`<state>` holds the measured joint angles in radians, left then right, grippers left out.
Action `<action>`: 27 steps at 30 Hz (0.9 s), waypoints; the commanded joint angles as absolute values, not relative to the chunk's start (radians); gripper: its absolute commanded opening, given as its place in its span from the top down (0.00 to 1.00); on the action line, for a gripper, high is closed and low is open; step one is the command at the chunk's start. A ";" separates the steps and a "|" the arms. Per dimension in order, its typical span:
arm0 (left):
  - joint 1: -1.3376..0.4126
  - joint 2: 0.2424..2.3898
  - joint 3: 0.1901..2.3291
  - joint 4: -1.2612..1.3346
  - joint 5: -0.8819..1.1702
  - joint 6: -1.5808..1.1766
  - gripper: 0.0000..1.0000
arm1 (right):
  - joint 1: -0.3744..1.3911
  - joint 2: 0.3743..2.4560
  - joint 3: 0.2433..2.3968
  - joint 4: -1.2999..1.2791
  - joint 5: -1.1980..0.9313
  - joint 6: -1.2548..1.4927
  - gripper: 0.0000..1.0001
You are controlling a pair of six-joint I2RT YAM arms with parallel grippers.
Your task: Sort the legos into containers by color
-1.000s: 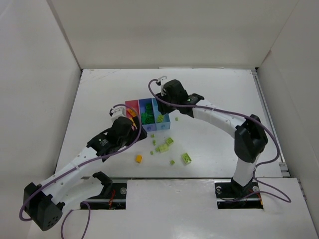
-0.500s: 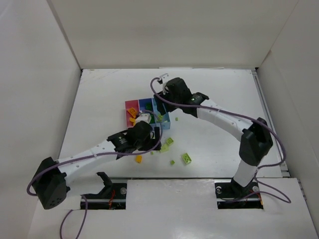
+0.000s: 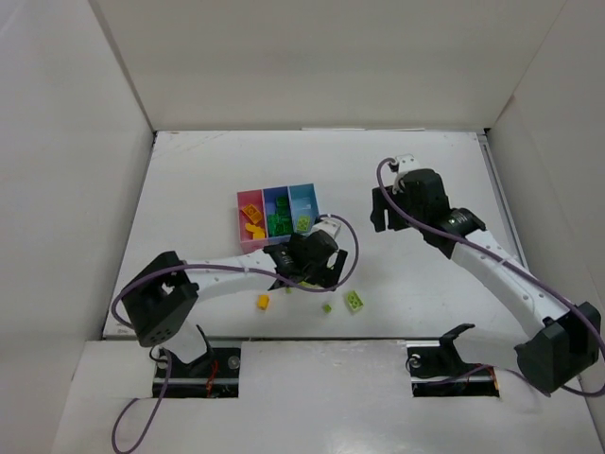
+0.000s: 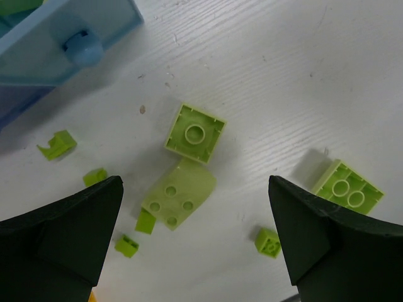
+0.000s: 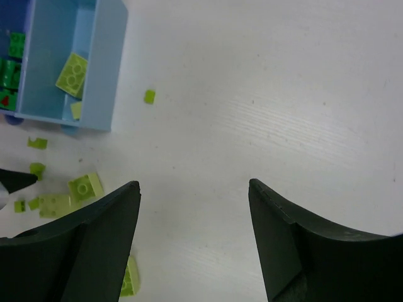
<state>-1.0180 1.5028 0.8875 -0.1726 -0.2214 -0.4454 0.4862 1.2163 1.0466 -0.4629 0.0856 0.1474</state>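
The three joined containers stand mid-table: pink bin (image 3: 249, 218) with orange-yellow legos, periwinkle bin (image 3: 276, 210) with dark green ones, light blue bin (image 3: 303, 204) with lime ones (image 5: 72, 74). My left gripper (image 3: 310, 274) is open and empty, low over a cluster of loose lime legos. In the left wrist view a rounded lime plate (image 4: 178, 196) and a square lime brick (image 4: 195, 133) lie between its fingers (image 4: 75, 233). My right gripper (image 3: 381, 212) is open and empty over bare table to the right of the bins (image 5: 101, 69).
An orange brick (image 3: 263, 302), a small lime piece (image 3: 327, 307) and a larger lime brick (image 3: 354, 300) lie near the front edge. Tiny lime bits (image 4: 269, 241) are scattered round the cluster. White walls enclose the table on three sides.
My left arm swung from the pink bin rightward and down over the lime cluster. My right arm pulled away from the light blue bin to the right.
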 commanded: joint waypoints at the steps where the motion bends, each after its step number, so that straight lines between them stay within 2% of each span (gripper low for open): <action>1: -1.029 1.552 0.946 -0.132 -0.267 -0.383 0.00 | 0.454 1.149 1.016 -0.485 0.104 0.163 0.25; 10: -1.039 1.646 0.966 -0.069 -0.328 -0.374 0.06 | 0.390 1.092 0.966 -0.494 0.094 0.163 0.25; 16: -1.039 1.697 0.985 -0.057 -0.337 -0.374 0.22 | 0.356 1.072 0.946 -0.503 0.075 0.163 0.25; 17: -1.039 1.706 0.985 -0.057 -0.337 -0.374 0.22 | 0.356 1.063 0.937 -0.503 0.075 0.163 0.25; 19: -1.039 1.706 0.985 -0.057 -0.337 -0.383 0.30 | 0.345 1.063 0.937 -0.503 0.075 0.163 0.25; 20: -1.039 1.706 0.985 -0.046 -0.337 -0.383 0.40 | 0.345 1.051 0.937 -0.503 0.075 0.163 0.25; 22: -1.039 1.706 0.985 -0.046 -0.337 -0.383 0.50 | 0.335 1.040 0.928 -0.503 0.075 0.163 0.25; 27: -1.039 1.706 0.976 -0.017 -0.337 -0.383 0.66 | 0.325 1.031 0.910 -0.503 0.066 0.163 0.25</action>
